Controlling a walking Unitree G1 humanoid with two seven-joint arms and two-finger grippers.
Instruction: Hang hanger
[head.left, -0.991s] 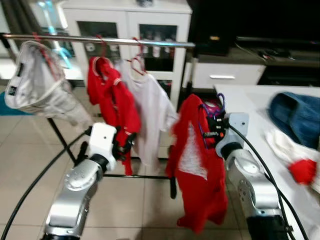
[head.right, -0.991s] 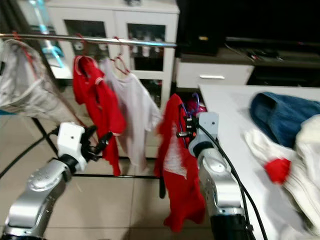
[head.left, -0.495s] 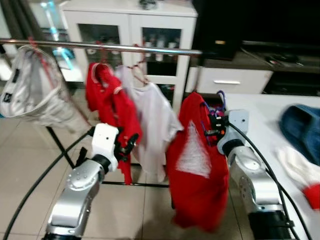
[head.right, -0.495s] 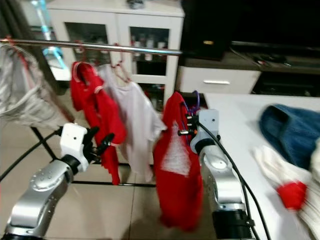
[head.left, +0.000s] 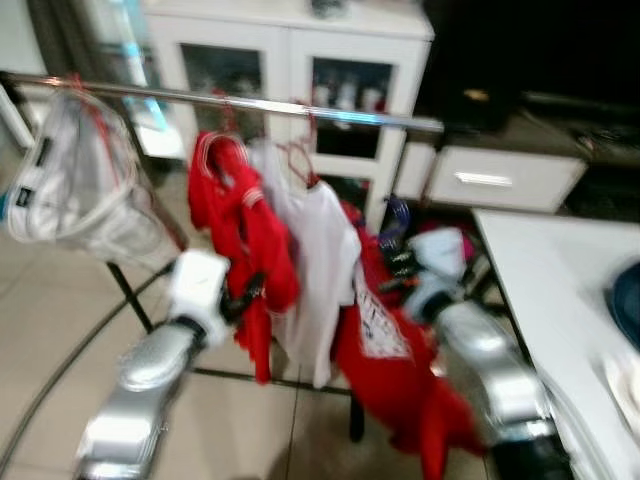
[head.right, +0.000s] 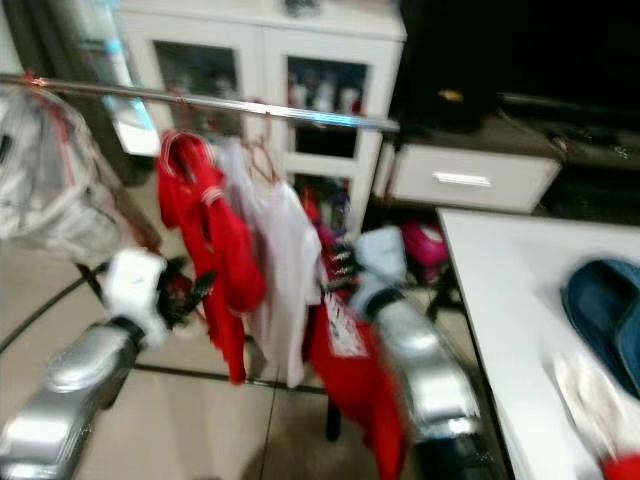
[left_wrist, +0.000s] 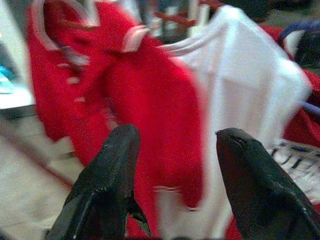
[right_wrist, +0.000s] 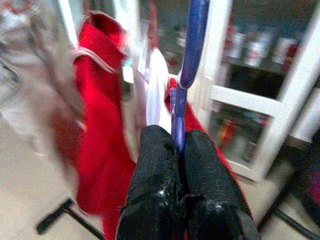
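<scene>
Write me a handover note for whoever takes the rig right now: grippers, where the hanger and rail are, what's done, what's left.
Right gripper: shut on the purple hanger, which carries the red shirt.
Left gripper: open, facing the red jacket and white shirt already hanging on the rail.
Done: hanger grasped, brought close below the rail.
Left: lift the hook over the rail, beside the white shirt, then release. Head views are blurred.

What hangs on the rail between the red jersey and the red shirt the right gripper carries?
A white shirt on the rail, seen in the left eye view, beside the red jersey.
</scene>
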